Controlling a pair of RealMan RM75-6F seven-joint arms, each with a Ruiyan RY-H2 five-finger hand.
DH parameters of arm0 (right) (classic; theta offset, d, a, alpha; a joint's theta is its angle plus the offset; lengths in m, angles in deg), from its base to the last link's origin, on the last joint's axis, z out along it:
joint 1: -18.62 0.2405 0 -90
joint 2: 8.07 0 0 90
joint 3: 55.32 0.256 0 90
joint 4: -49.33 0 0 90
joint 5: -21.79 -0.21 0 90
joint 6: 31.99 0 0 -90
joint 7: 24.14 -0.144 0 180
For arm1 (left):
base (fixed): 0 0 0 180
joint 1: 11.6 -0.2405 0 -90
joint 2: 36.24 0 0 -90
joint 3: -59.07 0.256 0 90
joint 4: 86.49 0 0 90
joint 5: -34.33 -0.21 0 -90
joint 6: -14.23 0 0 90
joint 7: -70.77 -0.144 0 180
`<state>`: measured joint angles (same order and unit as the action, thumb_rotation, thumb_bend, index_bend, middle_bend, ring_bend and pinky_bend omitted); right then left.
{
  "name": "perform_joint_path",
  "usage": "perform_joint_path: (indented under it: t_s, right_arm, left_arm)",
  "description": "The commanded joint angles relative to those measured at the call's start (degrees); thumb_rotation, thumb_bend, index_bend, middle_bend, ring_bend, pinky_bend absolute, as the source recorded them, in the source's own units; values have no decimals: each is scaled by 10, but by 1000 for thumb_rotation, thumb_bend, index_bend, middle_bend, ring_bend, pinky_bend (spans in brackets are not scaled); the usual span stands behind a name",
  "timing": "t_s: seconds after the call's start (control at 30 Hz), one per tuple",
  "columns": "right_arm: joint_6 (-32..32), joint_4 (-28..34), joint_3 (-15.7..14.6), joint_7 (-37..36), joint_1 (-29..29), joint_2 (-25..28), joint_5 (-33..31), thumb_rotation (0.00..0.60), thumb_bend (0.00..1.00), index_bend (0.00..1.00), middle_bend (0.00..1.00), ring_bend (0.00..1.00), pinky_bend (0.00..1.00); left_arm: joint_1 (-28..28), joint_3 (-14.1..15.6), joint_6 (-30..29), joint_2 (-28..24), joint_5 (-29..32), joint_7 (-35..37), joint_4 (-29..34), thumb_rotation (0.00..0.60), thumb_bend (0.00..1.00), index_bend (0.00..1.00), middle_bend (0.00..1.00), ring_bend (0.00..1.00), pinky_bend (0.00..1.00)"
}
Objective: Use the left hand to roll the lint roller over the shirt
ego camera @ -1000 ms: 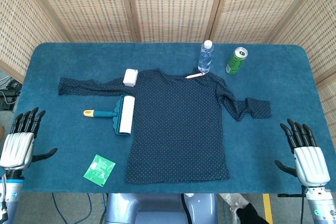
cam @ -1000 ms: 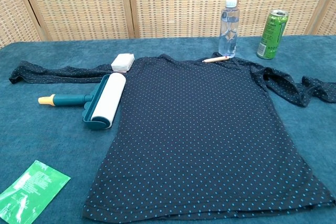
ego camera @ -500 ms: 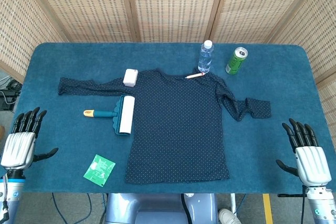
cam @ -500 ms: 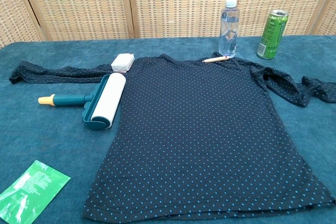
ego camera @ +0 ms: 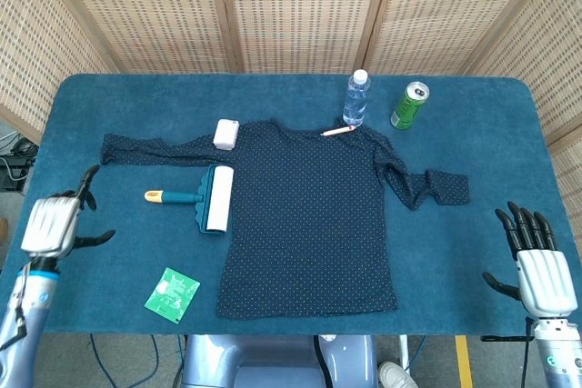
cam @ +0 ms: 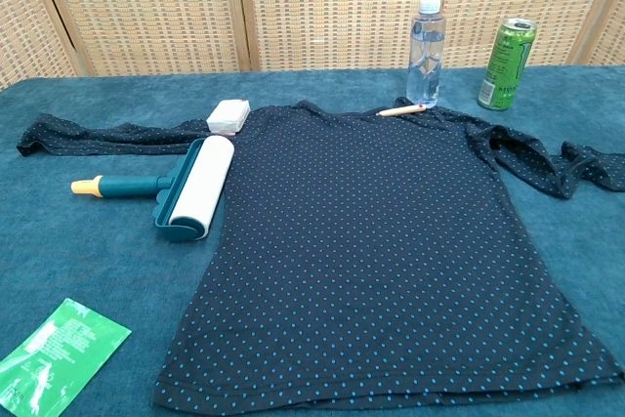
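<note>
Left hand (ego camera: pixel 53 224) released, fingers apart, hovering at the table's (ego camera: pixel 118 106) left edge, well apart from the lint roller (ego camera: pixel 205 198) lying right of it against the shirt's (ego camera: pixel 309 215) left edge. Right hand (ego camera: pixel 540 272) likewise released, near-right corner.

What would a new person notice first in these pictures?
The dark dotted shirt spread flat across the middle of the blue table draws the eye first. Next comes the lint roller lying at the shirt's left edge, its handle pointing toward the left hand, which holds nothing.
</note>
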<state>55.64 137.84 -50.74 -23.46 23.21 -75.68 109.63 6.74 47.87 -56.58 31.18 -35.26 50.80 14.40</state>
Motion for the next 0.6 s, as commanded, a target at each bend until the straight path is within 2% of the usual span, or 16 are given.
perform_joint_path:
  t_s: [0.03, 0.2, 0.53, 0.6]
  right_arm:
    - [-3, -6, 3, -4, 1, -2, -5, 600, 74, 0, 0, 0, 0]
    - [-7, -13, 6, -7, 3, -5, -11, 600, 74, 0, 0, 0, 0]
    - [-19, -29, 12, -10, 7, -11, -30, 600, 74, 0, 0, 0, 0]
    - [-21, -31, 12, -10, 8, -12, -32, 600, 74, 0, 0, 0, 0]
  left_arm:
    - [62, -26, 78, 14, 59, -25, -43, 600, 160, 236, 791, 639, 608]
    - [108, -36, 123, 34, 108, -55, -84, 600, 162, 350, 852, 678, 627]
    - [185, -25, 206, 71, 178, -96, -163, 600, 162, 428, 870, 688, 632]
    - [194, -21, 212, 79, 187, -104, -175, 600, 199, 430, 870, 688, 633]
